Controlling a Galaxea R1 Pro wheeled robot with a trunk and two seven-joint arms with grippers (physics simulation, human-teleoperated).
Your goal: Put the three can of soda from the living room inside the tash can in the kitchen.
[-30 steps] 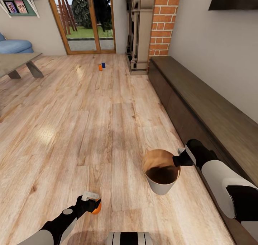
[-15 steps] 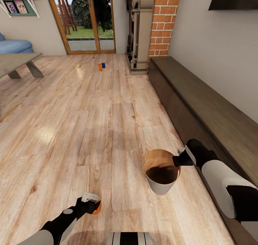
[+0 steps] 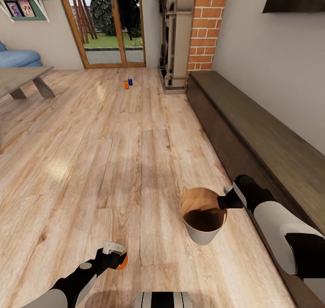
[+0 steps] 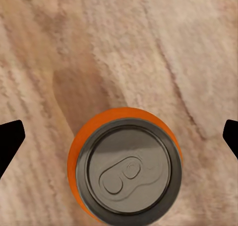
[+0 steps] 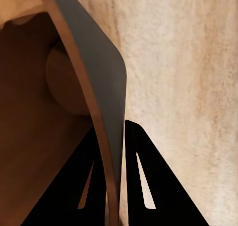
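A: Status on the cans?

B: None binned that I can see. My left end effector point(image 3: 118, 255) sits at about 7 o'clock in the head view with an orange can point(image 3: 121, 261) between its fingers. From the left wrist view the can point(image 4: 126, 169) stands upright on the plank floor point(image 3: 90, 163), silvery top up, and the fingertips point(image 4: 10, 141) are spread wide on either side, not touching it. So spread, not gripping yet.

A: Right side?

B: Right end effector point(image 3: 222, 202) is pinching the rim of the trash can point(image 3: 203, 233). The wrist view shows one finger point(image 5: 148, 181) outside the wall point(image 5: 94, 87) and one inside, pressed together on it. The bucket is at 5 o'clock, coppery inside, and looks empty as far as I can tell.

A: The other two?

B: Small orange can point(image 3: 126, 85) and blue can point(image 3: 130, 81), just beside each other, far off at 11 o'clock near the glass doors point(image 3: 106, 24).

A: So what's left?

B: My call: nearly everything. Close on this can, drop it in, fetch the two far ones, then haul the bucket to the kitchen.

A: Room?

B: Living room. Light wood planks, brick fireplace point(image 3: 192, 33) at 1 o'clock, long dark cabinet point(image 3: 257, 132) along 3 o'clock, blue sofa point(image 3: 18, 57) at 10 o'clock, low grey bench point(image 3: 20, 79) in front of it.
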